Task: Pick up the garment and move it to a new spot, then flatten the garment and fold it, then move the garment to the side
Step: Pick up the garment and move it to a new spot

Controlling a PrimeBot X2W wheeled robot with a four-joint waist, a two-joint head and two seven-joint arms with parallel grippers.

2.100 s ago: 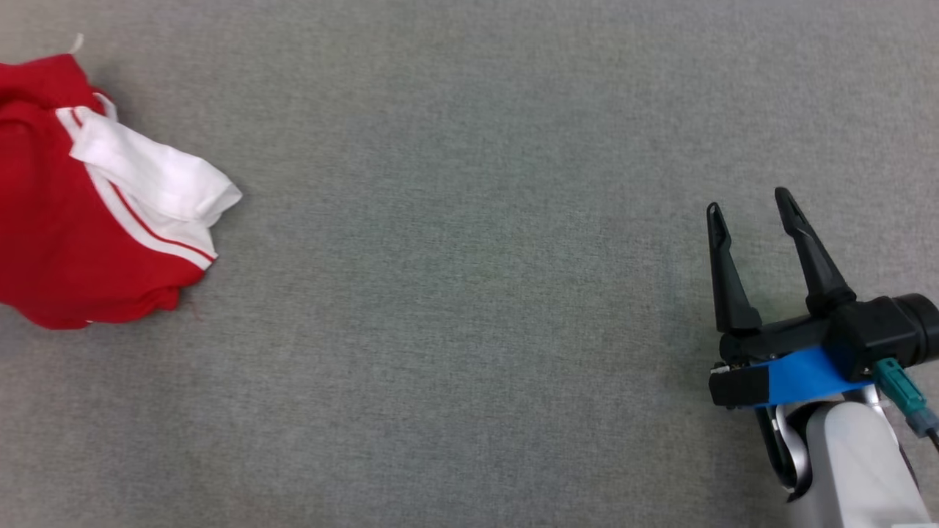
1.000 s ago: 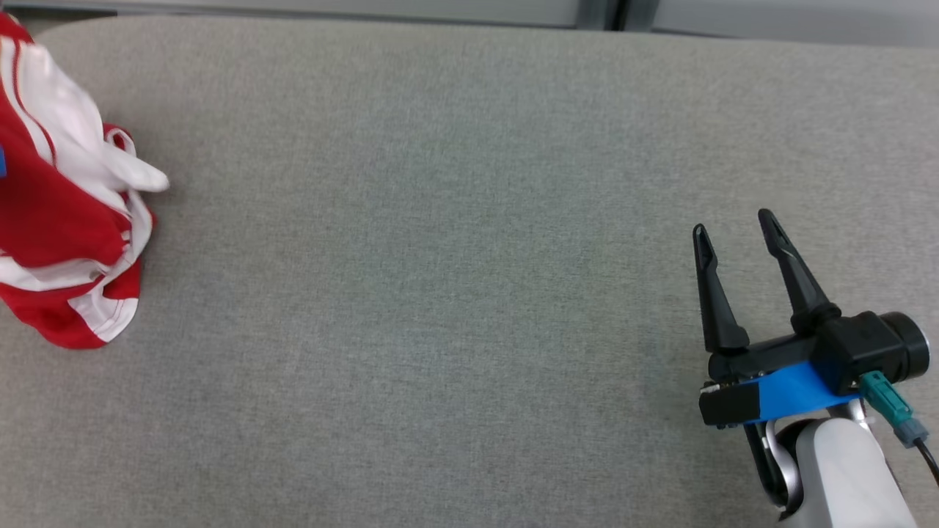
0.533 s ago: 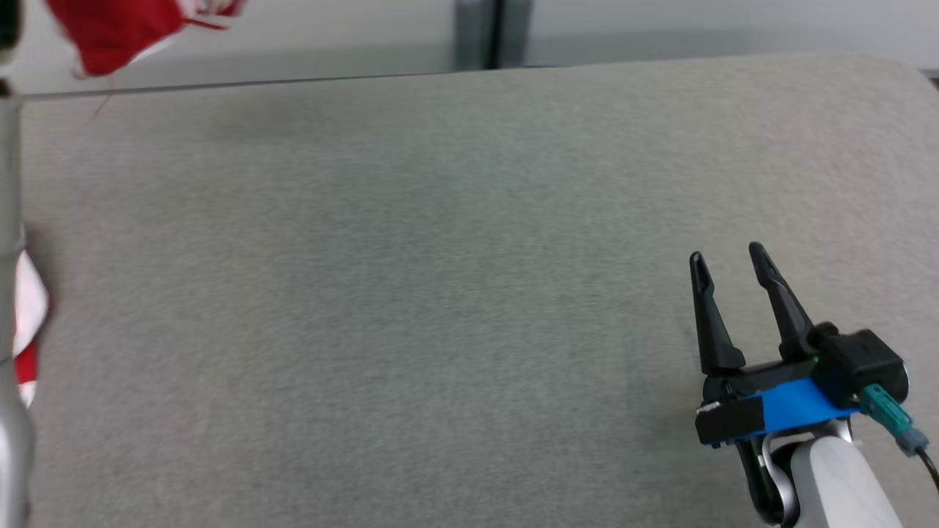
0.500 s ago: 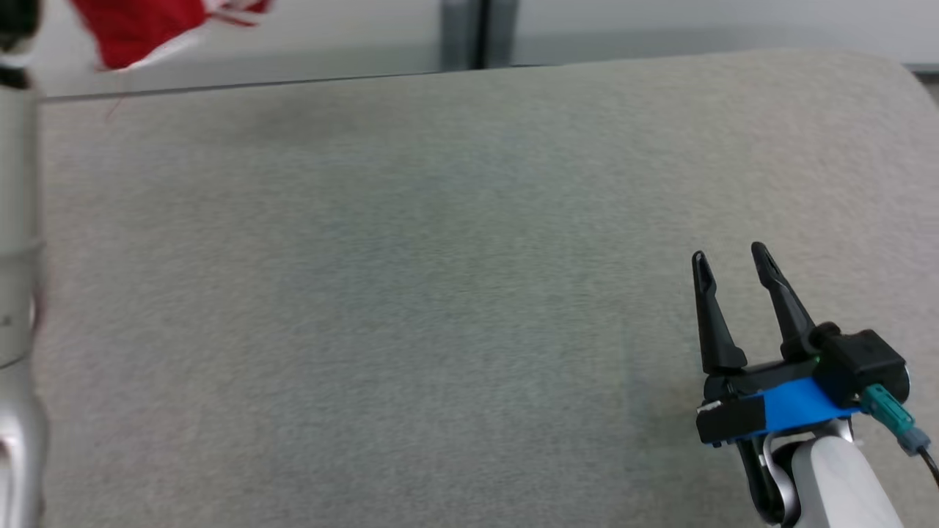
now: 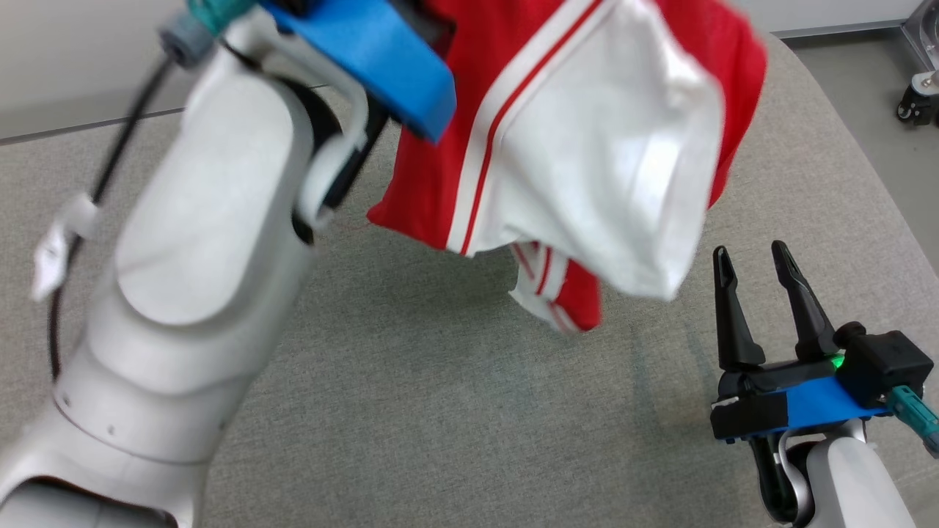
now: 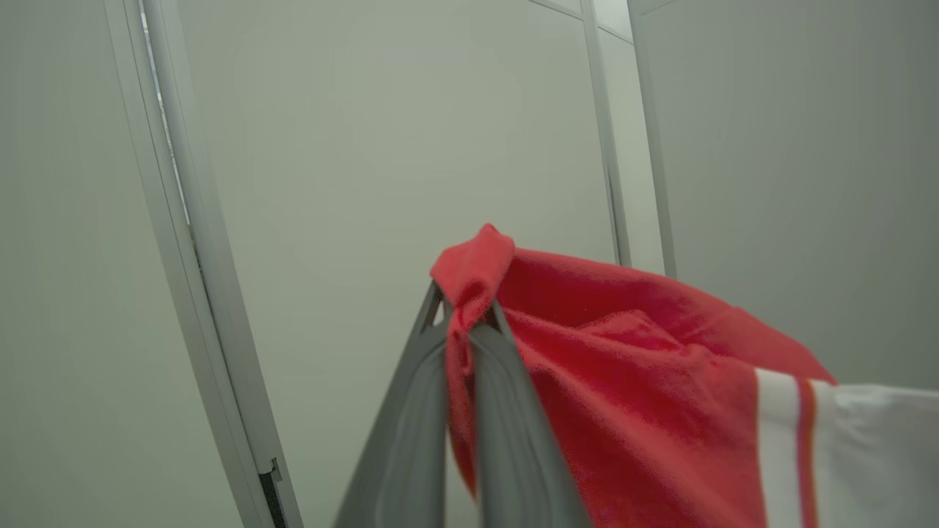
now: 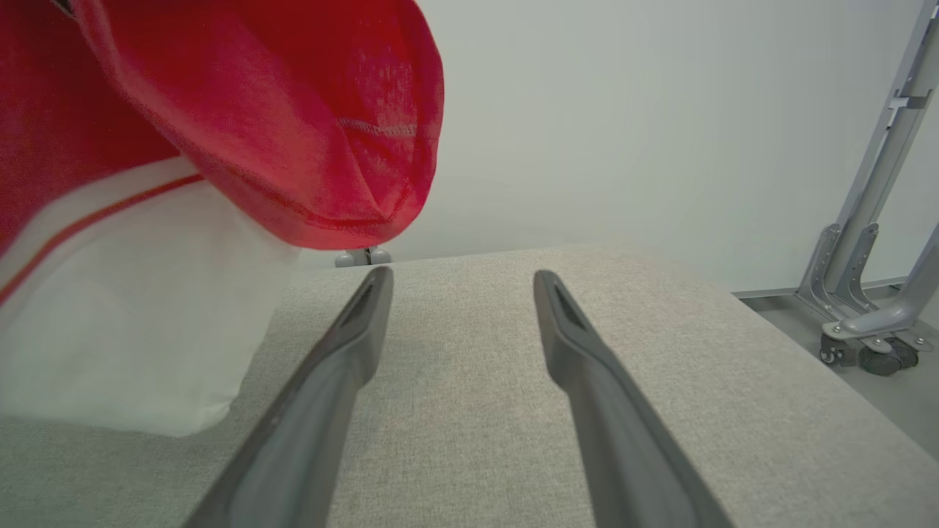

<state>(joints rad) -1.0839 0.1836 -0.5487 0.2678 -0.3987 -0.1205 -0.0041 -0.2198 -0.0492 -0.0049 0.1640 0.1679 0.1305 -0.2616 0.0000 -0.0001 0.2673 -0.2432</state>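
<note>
A: Biggest thing first: the grey tabletop [image 5: 411, 425]. Its rounded right edge curves down the head view, with floor [image 5: 858, 73] beyond it at the top right.
B: And the left arm [image 5: 198, 242] looms huge across the left side! Half a second back it was a sliver at the frame's edge.
A: The garment [image 5: 587, 147], red with white panels and striped trim, hangs from it. Two seconds ago it lay crumpled on the surface.
B: The left wrist view settles the grip: left jaws pressed together, pinching a red fold of the garment [image 6: 623, 381].
A: Its lowest tail dangles close to the tabletop. Touching or not, I can't tell.
B: Before, it was far across from the right arm [image 5: 851, 484]. Now it hangs near, just up and left of it.
A: Right jaws spread wide, nothing between them.
B: In the right wrist view the garment [image 7: 220, 110] hangs left of those jaws, with bare tabletop straight ahead to the far edge.
A: Open surface below the garment and between the arms, too.
B: Smallest: a caster [image 5: 917, 103] on the floor, off the right edge.
</note>
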